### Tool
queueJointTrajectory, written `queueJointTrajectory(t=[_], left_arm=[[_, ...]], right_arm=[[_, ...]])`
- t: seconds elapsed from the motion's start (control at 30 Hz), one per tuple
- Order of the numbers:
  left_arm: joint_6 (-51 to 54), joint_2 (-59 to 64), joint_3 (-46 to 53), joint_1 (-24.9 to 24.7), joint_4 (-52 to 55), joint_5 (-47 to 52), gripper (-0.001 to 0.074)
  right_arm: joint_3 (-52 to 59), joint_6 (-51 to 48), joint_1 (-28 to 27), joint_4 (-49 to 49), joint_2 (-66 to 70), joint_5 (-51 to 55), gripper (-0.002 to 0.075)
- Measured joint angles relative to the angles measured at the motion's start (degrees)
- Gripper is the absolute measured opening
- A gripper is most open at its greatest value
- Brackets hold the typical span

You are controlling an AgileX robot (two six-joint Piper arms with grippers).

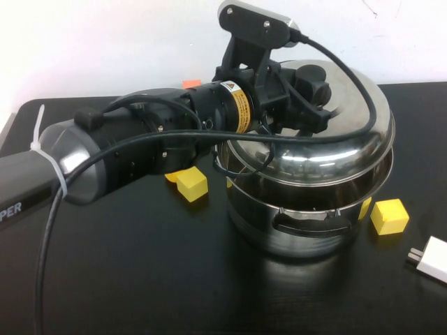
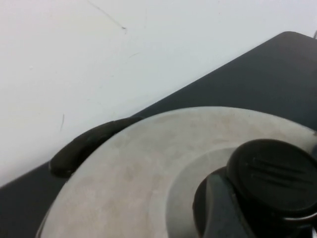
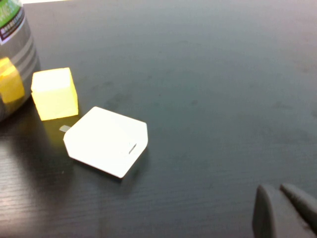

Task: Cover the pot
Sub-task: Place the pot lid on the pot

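The pot (image 1: 307,223) sits right of centre on the black table (image 1: 140,279), its near black handle (image 1: 311,227) facing the camera. The domed lid (image 1: 328,150) is over it and tilted, the near edge riding above the rim with a dark gap showing, so it is not seated flat.

The left gripper (image 1: 307,94) reaches in from nine o'clock and sits on top of the lid, right at the black knob (image 2: 275,181). From the left wrist view the knob fills the corner, a dark finger (image 2: 223,208) pressed against its side; the jaws look closed on that knob. The pot's far handle (image 2: 79,148) pokes out beyond the lid's edge there.

The right gripper (image 3: 285,210) is out of the high view; its own camera shows two dark fingertips (image 3: 267,208) close together, nothing between them, well above bare table.

A yellow cube (image 1: 192,185) lies at nine o'clock from the pot, another yellow cube (image 1: 389,216) just beside it at four o'clock. A white plug adapter (image 1: 429,259) lies near that second cube, further toward four o'clock, apart from it. A small orange piece (image 1: 191,84) peeks out behind the left arm.
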Motion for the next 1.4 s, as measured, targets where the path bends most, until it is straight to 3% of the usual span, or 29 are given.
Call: queueJointTrajectory(t=[0.13, 0.6, 0.93, 1.4], left_arm=[[-0.8, 0.2, 0.0, 0.0, 0.7, 0.5, 0.033], [-11.0, -1.7, 0.0, 0.0, 18.2, 0.2, 0.033], [-16.7, -3.7, -0.1, -0.1, 22.6, -5.0, 0.033], [-23.5, -1.0, -0.1, -0.1, 29.8, -4.9, 0.033]], right_arm=[[0.0, 0.0, 0.0, 0.0, 0.0, 0.0, -0.0002], [0.0, 0.0, 0.0, 0.0, 0.0, 0.0, -0.0002], [0.0, 0.0, 0.0, 0.0, 0.0, 0.0, -0.0002], [0.0, 0.0, 0.0, 0.0, 0.0, 0.0, -0.0002]])
